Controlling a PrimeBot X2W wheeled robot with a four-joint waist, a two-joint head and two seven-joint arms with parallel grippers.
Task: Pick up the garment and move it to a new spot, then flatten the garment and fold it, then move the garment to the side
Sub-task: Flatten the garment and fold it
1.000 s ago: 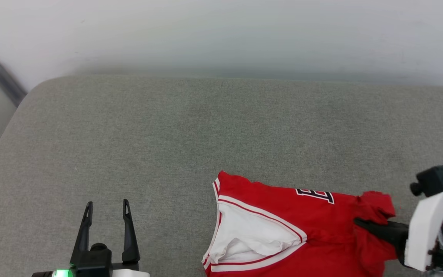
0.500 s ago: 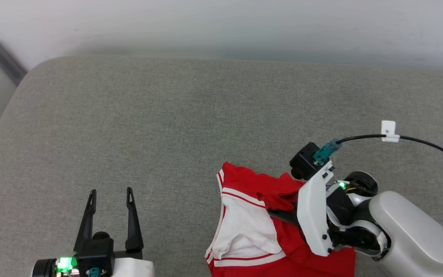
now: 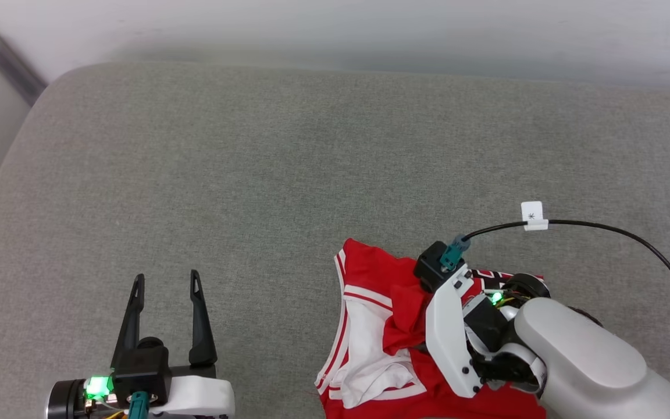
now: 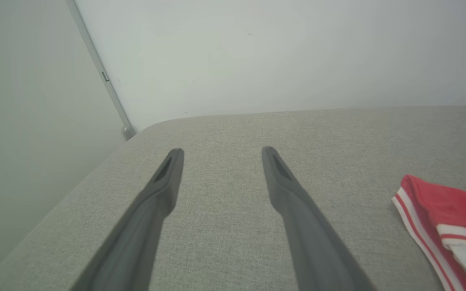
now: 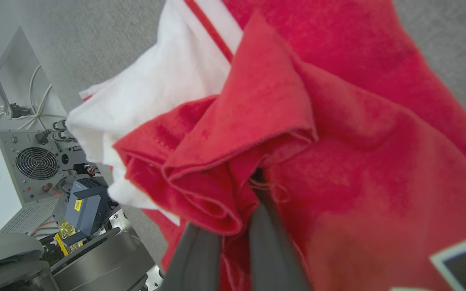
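Observation:
The garment (image 3: 370, 270), a red jersey with white sleeve and striped trim, lies bunched at the front right of the grey cushion (image 3: 253, 174). My right gripper (image 5: 255, 182) is shut on a fold of its red fabric (image 5: 338, 141), which is lifted and draped over the white sleeve (image 3: 370, 337). The fingertips are buried in the cloth. Part of the black lettering (image 3: 495, 274) peeks out behind the right wrist. My left gripper (image 3: 166, 278) hovers open and empty at the front left, well apart from the garment's striped edge (image 4: 439, 202). Its open fingertips (image 4: 176, 155) hover over bare cushion.
A white wall runs behind the cushion, and a metal rail (image 3: 3, 58) stands at the back left corner. A black cable (image 3: 602, 227) with a white tag arcs over the right side. The right wrist view shows an equipment box with a fan (image 5: 26, 169) beyond the cushion's edge.
My right gripper has carried the pinched red fabric leftward across the garment, folding it over the white sleeve. The head camera has shifted. The left gripper stays open in place.

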